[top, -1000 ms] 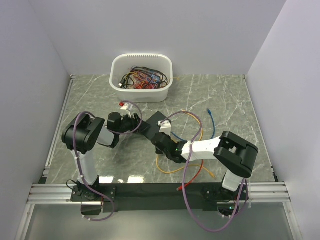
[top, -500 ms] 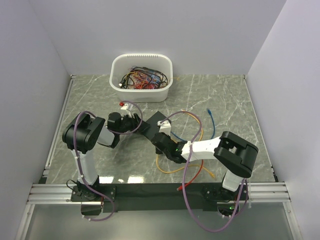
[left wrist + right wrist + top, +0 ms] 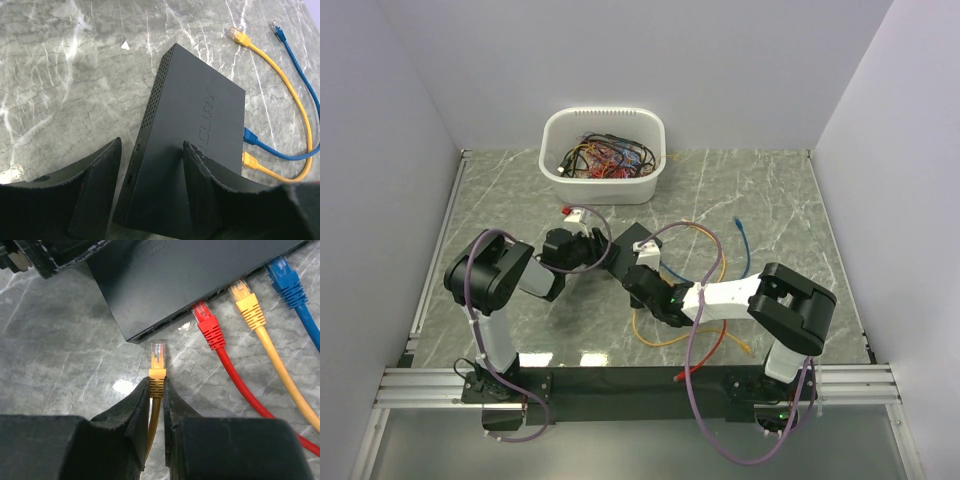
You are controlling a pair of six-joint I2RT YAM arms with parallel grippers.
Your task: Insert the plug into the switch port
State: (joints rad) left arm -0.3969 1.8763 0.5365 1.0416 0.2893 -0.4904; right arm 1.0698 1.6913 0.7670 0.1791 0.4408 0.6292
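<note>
The right claw is pinched nearly closed on the ribbed boot of the plug, a yellow one with a clear tip that points toward 12 o'clock in the right wrist view. The tip stops just short of the switch box and does not touch it. The switch port, an empty socket at the near end of the row, sits directly at 12 o'clock from that tip. From 1 to 2 o'clock along the same edge a red connector, a yellow connector and a blue connector are already seated. Their cables trail over the grey marbled desk.

The left claw stands about half open, astride the box's other end. The box does not fill the gap between its fingers, which are not yet pressing on it.

From above, a white tub of tangled cables sits at 12 o'clock from the box. A loose blue cable lies at 3 o'clock.
</note>
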